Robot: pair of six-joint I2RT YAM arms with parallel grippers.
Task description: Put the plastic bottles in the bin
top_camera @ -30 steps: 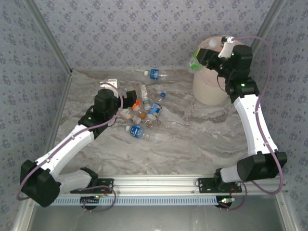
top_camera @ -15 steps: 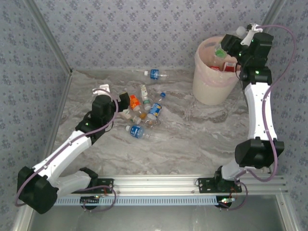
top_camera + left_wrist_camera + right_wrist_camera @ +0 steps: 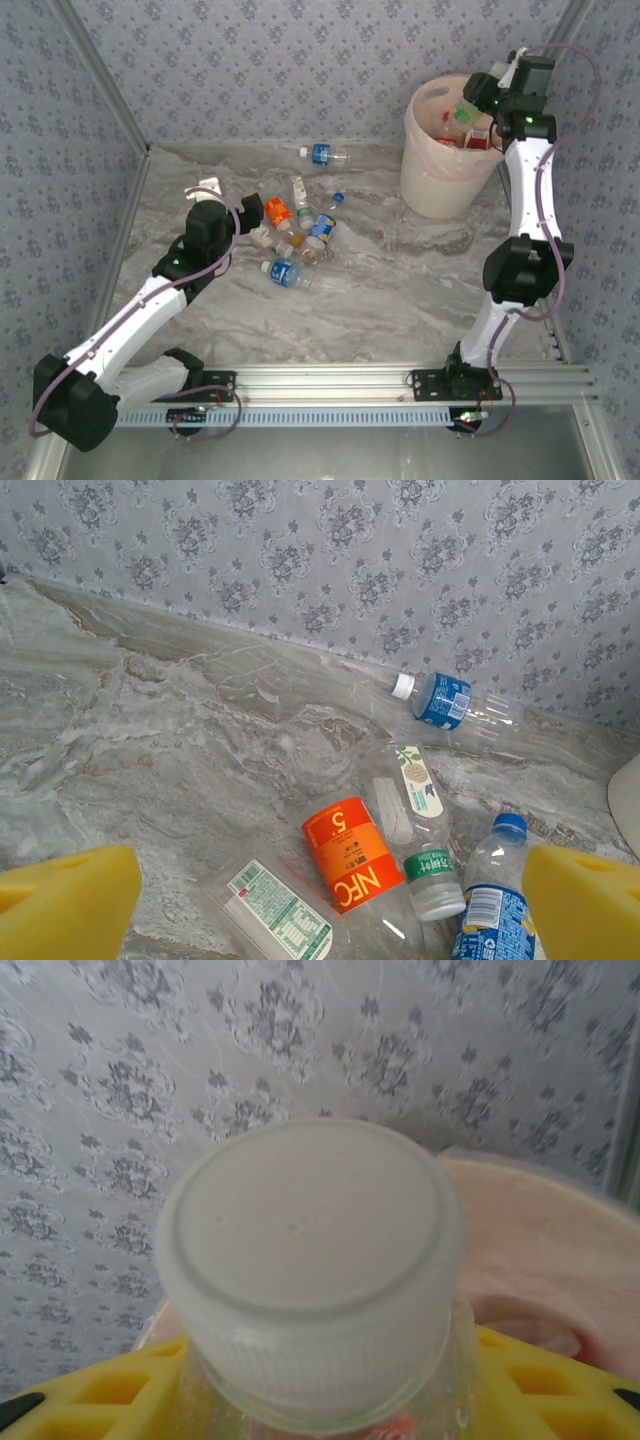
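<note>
Right gripper: clamped on white-capped clear plastic bottle, above cream round bin. Left gripper: wide open, empty. Orange-labelled bottle, left wrist view's 6 o'clock: "5 NFC".

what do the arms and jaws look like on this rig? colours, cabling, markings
The left arm and right arm match: white tubular links between bulky black joint housings. A lilac cable loops along each. Small green lights glow on the joints. The jaws carry yellow pads, with square cut-outs in the right wrist view. No readable markings.
</note>
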